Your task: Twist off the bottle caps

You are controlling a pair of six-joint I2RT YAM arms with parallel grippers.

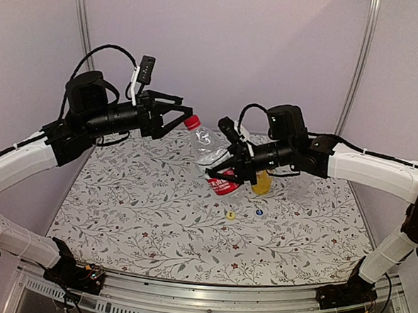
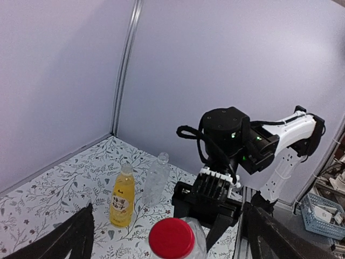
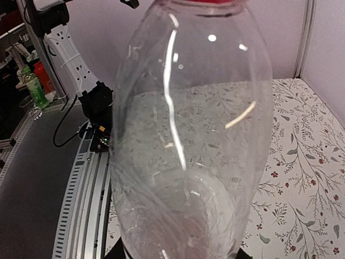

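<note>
My right gripper [image 1: 229, 173] is shut on the clear bottle with the red-and-white label [image 1: 219, 168] and holds it tilted above the table. The bottle fills the right wrist view [image 3: 188, 135]. Its red cap [image 1: 191, 122] is on and points at my left gripper [image 1: 184, 109]. That gripper is open, and in the left wrist view the cap [image 2: 171, 238] lies between its spread fingers [image 2: 73, 237] without touching them. The yellow-orange bottle [image 2: 123, 197] and the clear unlabelled bottle [image 2: 156, 178] stand uncapped on the table. The yellow cap [image 1: 230, 215] and blue cap [image 1: 259, 212] lie loose on the table.
The floral tablecloth [image 1: 155, 217] covers the table inside pale walls. The yellow-orange bottle [image 1: 263, 182] stands just behind my right gripper. A metal rail [image 1: 207, 309] runs along the near edge.
</note>
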